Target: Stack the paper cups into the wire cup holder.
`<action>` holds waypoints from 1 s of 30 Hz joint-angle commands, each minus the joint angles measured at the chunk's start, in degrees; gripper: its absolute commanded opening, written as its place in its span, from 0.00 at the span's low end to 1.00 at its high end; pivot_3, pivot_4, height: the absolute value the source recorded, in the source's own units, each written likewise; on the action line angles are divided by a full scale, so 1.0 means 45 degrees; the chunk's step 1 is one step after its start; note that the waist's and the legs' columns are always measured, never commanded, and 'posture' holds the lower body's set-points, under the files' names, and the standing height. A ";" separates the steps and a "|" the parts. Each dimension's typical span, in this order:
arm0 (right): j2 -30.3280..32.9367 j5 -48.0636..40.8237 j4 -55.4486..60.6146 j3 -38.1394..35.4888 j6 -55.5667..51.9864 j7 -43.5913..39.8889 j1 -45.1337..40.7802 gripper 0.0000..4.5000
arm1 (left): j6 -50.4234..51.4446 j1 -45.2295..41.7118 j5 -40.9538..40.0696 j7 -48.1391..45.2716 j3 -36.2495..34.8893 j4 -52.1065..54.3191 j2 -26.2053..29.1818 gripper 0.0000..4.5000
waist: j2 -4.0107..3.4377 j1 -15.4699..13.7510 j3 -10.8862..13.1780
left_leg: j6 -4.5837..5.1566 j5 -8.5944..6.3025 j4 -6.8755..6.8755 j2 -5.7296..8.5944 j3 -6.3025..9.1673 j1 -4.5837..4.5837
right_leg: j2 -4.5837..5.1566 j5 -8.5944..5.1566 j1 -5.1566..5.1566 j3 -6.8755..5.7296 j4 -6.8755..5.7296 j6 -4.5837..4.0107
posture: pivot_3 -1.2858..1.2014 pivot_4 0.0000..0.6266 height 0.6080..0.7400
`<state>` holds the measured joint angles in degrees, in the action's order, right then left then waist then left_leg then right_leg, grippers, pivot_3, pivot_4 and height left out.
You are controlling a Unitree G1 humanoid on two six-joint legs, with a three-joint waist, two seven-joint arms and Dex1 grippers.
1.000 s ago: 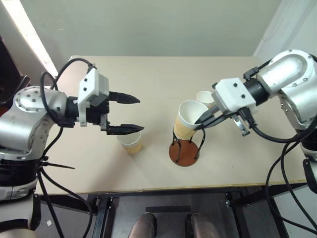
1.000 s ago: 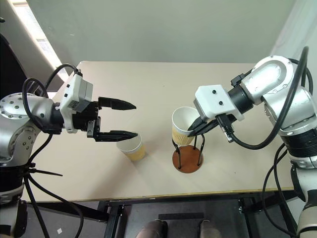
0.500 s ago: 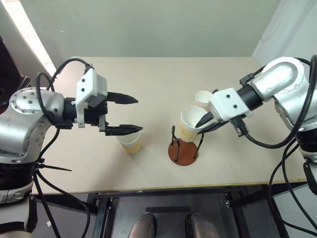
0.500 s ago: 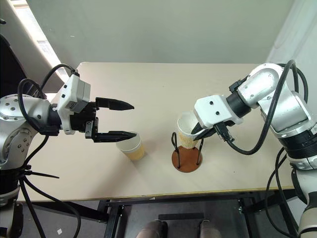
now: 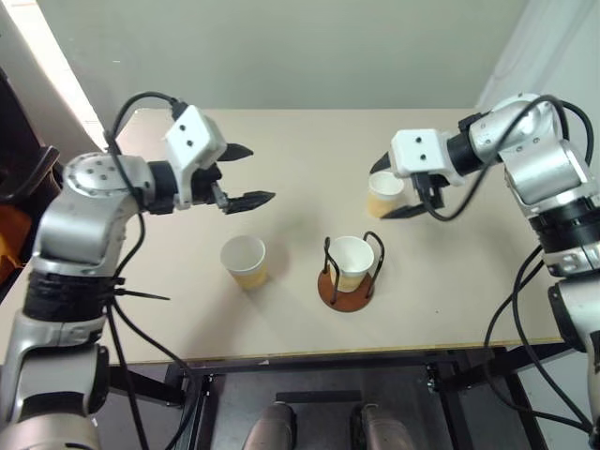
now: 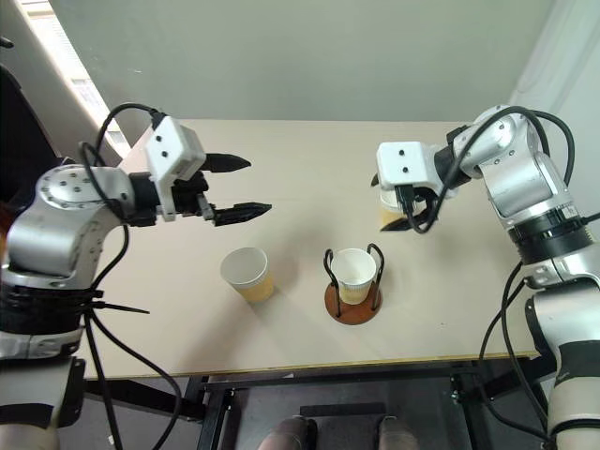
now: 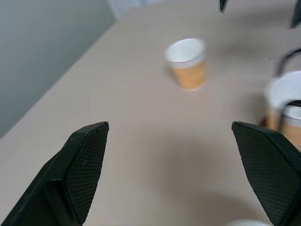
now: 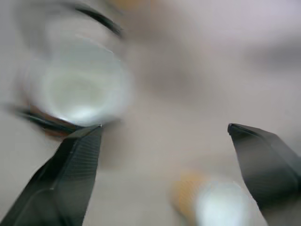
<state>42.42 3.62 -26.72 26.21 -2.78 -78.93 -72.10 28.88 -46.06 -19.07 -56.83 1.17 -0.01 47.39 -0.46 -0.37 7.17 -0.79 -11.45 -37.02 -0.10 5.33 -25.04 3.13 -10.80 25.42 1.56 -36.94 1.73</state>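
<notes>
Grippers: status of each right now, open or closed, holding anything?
Left gripper: jaws open, holding nothing, above the table.
Right gripper: jaws open, holding nothing.

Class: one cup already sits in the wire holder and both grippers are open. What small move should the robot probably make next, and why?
Probably lower the right gripper around the paper cup beside it. One cup sits in the wire cup holder; two stand loose on the table, and that cup is right at the open fingers.

Even daylight, blurred right wrist view
</notes>
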 commanded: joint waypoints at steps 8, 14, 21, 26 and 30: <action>-0.2423 0.3041 -0.8380 0.0136 0.2781 0.3318 -0.2514 0.99 | 0.0205 0.0100 0.0068 0.0679 -0.0391 0.0586 -0.0593 1.00 | -0.0002 -0.0034 0.0002 | -0.0040 -0.0047 0.0040 -0.0010 0.0002 -0.0076 | -0.0007 0.0049 0.0093 -0.0027 0.0005 0.0085 | 0.52 0.24 1.00; -0.3232 0.3896 -1.0059 0.0159 0.3074 0.3746 -0.2669 0.99 | 0.1329 0.1220 -0.0812 0.0680 -0.1084 0.2271 -0.0190 1.00 | -0.0010 -0.0035 0.0007 | -0.0072 -0.0076 0.0033 -0.0012 -0.0002 -0.0129 | -0.0007 0.0047 0.0129 -0.0040 0.0019 0.0082 | 0.52 0.24 1.00; -0.3962 0.4437 -1.0632 0.0087 0.3143 0.4381 -0.2315 0.96 | 0.2608 0.1954 -0.1882 0.0561 -0.1736 0.3682 0.0604 1.00 | -0.0016 -0.0029 0.0010 | -0.0078 -0.0084 -0.0001 -0.0017 0.0001 -0.0167 | -0.0007 0.0046 0.0143 -0.0052 0.0017 0.0081 | 0.52 0.24 1.00; -0.4225 0.4493 -1.0753 -0.0056 0.3214 0.4429 -0.2256 0.63 | 0.3174 0.2208 -0.2169 0.0810 -0.2024 0.4311 0.1074 1.00 | -0.0016 -0.0043 0.0011 | -0.0082 -0.0056 0.0000 -0.0021 0.0008 -0.0161 | -0.0005 0.0046 0.0138 -0.0057 0.0001 0.0079 | 0.52 0.24 1.00; -0.4236 0.4561 -1.0807 -0.0100 0.3272 0.4564 -0.2225 0.31 | 0.3344 0.2278 -0.2309 0.0901 -0.2158 0.4521 0.1318 1.00 | -0.0017 -0.0043 0.0011 | -0.0093 -0.0044 0.0000 -0.0021 0.0010 -0.0160 | -0.0004 0.0045 0.0135 -0.0059 -0.0003 0.0066 | 0.52 0.24 1.00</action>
<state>23.02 23.95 -75.87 27.19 11.04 -58.99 -81.61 43.81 -35.63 -28.94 -53.23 -6.51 18.27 52.31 -0.54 -0.56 7.22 -1.22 -11.65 -37.02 -0.19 5.37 -25.76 3.11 -10.59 26.03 1.29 -36.96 2.03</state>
